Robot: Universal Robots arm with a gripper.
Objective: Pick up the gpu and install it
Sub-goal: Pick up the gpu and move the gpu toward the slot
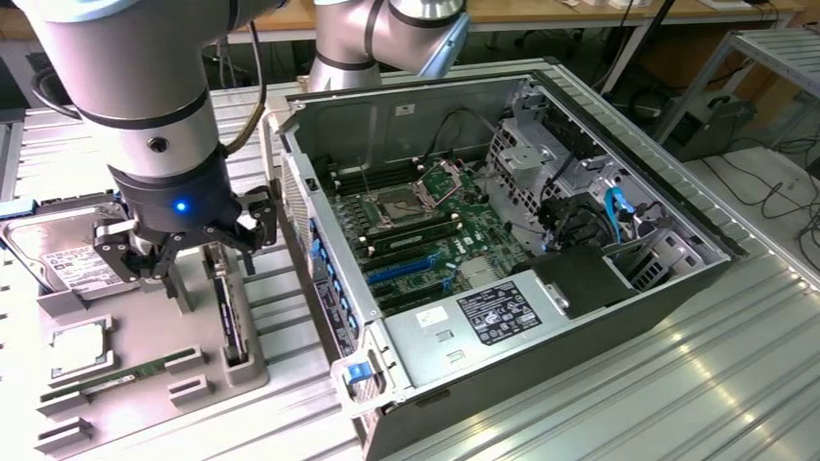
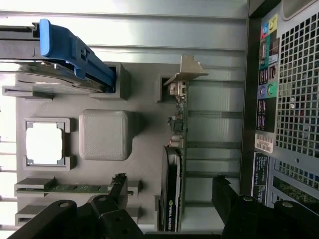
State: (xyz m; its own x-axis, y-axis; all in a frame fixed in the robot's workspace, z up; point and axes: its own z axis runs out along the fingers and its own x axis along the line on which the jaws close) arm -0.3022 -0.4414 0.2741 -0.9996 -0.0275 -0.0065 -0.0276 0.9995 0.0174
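Gripper [image 2: 168,196], jaws spread, over one gpu [image 2: 175,144]

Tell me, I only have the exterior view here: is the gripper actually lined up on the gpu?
Observer: Yes. In the wrist view the open gripper straddles the gpu, with a gap showing on each side.
Operator: How is the card sitting?
Observer: On its edge in a slot of the grey tray, with its silver bracket at the end far from the gripper.
Operator: Any marking to confirm it's the right card?
Observer: A small green logo shows on its black edge.
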